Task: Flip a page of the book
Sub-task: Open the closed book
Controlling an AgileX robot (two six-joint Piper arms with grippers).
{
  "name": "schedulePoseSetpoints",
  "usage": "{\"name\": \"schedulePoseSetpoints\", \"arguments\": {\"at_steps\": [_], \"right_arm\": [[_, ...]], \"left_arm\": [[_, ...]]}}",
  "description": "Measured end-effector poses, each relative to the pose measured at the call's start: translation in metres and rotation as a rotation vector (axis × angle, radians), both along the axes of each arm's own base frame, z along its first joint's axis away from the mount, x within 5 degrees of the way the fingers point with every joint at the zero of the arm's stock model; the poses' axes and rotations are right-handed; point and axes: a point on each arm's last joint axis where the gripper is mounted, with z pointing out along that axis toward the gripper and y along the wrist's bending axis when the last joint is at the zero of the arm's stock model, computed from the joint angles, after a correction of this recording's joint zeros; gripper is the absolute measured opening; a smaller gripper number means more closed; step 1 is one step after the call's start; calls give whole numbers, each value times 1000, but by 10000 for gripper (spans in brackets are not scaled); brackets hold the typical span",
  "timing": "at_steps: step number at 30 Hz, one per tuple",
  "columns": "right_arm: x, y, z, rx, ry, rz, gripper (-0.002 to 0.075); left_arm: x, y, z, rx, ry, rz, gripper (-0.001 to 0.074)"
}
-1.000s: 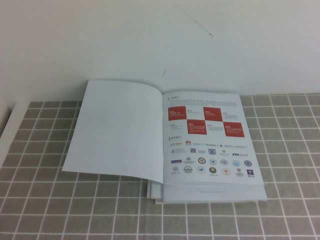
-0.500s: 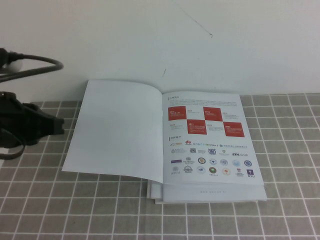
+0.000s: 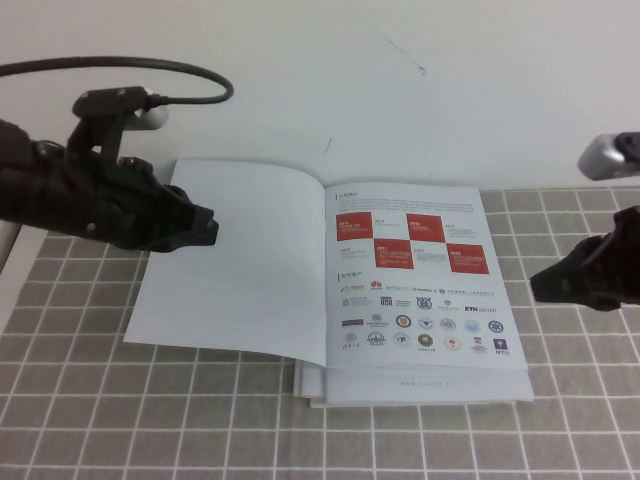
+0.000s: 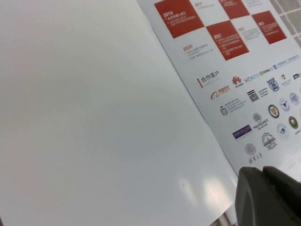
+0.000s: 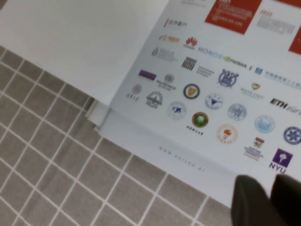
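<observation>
Both arms have entered: left gripper [image 3: 205, 228], closed, over the book [image 3: 400, 290]'s left page, right gripper [image 3: 545, 284], state indeterminate, right of its thin, limp, glossy page edge.

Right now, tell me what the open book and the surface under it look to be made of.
The book: thin coated paper, it seems; its blank page shows soft glare. The table cover: looks like matte grey tile-pattern cloth or vinyl, unclear which. The left pincer hovers, shut, over the blank page; the right pincer beside the printed page.
</observation>
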Motion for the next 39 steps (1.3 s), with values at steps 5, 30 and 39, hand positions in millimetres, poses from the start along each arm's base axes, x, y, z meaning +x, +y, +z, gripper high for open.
{"name": "schedulePoseSetpoints", "arguments": {"at_steps": [5, 30, 39], "right_arm": [[20, 3, -31, -33, 32, -40, 234], [81, 2, -105, -113, 56, -158, 299], [81, 2, -108, -110, 62, -160, 300]], "left_arm": [[27, -4, -37, 21, 107, -40, -4], [63, -10, -161, 34, 311, -65, -4], [60, -38, -162, 42, 279, -151, -4]]}}
